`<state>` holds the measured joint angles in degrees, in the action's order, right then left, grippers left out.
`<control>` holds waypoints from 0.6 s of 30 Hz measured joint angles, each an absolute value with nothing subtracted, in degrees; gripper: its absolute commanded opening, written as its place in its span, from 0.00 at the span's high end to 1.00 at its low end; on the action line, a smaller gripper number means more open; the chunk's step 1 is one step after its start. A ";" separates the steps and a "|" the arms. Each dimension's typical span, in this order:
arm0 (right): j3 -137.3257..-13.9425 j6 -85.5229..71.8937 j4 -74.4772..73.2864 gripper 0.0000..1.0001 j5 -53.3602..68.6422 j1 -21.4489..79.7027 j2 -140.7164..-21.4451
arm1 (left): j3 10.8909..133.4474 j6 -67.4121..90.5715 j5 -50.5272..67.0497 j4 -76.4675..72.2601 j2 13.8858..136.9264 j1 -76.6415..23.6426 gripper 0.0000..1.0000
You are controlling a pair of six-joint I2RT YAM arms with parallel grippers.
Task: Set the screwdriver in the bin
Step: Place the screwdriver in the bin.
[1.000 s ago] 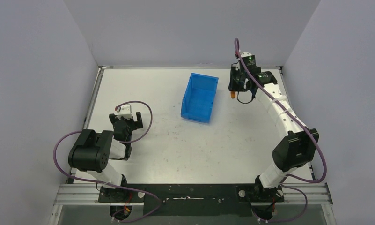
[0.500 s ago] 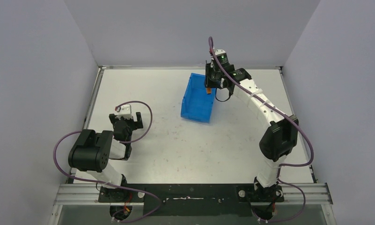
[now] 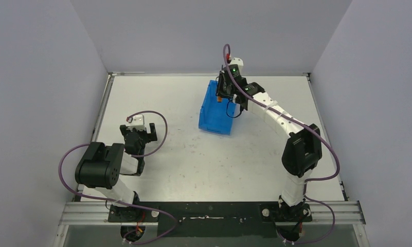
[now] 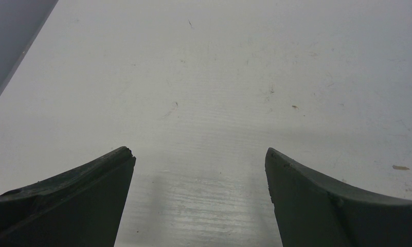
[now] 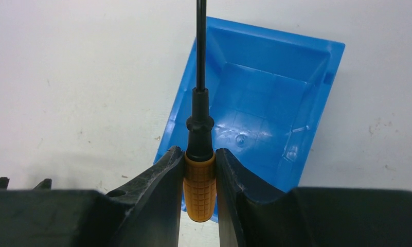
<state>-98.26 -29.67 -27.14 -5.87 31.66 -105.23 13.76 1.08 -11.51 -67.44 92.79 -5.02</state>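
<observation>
The blue bin [image 3: 218, 110] stands on the table [image 3: 167, 98] near the back centre; it also shows in the right wrist view [image 5: 265, 98], open and empty. My right gripper [image 3: 222, 95] hangs over the bin's far end and is shut on the screwdriver [image 5: 199, 182], whose orange handle sits between the jaws and whose black shaft [image 5: 200, 46] points forward over the bin's left wall. A bit of orange handle [image 3: 219, 99] shows in the top view. My left gripper [image 3: 142, 133] is open and empty, low over the table's left side [image 4: 199, 154].
Grey enclosure walls [image 3: 44, 77] stand on the left, back and right of the white table. The right arm [image 3: 281, 118] stretches diagonally across the right half of the table. The left arm's purple cable [image 3: 160, 126] loops beside its wrist.
My right arm has swung left with the screwdriver, from the back right of the table to above the bin's far end. The left arm has not moved.
</observation>
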 measured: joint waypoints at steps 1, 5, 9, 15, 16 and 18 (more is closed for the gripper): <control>-97.25 -30.41 -26.72 0.97 -6.81 32.01 -105.23 | 13.76 1.08 -11.51 -67.44 92.79 -5.02 0.03; -94.30 -32.71 -25.47 0.95 -11.16 33.08 -105.23 | 13.76 1.08 -11.51 -67.44 92.79 -5.02 0.03; -91.74 -35.03 -23.83 0.95 -14.11 34.04 -105.51 | 13.76 1.08 -11.51 -67.44 92.79 -5.02 0.03; -91.53 -37.56 -22.00 0.95 -16.36 34.61 -108.44 | 13.76 1.08 -11.51 -67.44 92.79 -5.02 0.03; -91.53 -38.04 -21.80 0.95 -16.73 34.68 -109.21 | 13.76 1.08 -11.51 -67.44 92.79 -5.02 0.03; -91.24 -38.76 -21.41 0.94 -17.45 34.85 -110.56 | 13.76 1.08 -11.51 -67.44 92.79 -5.02 0.03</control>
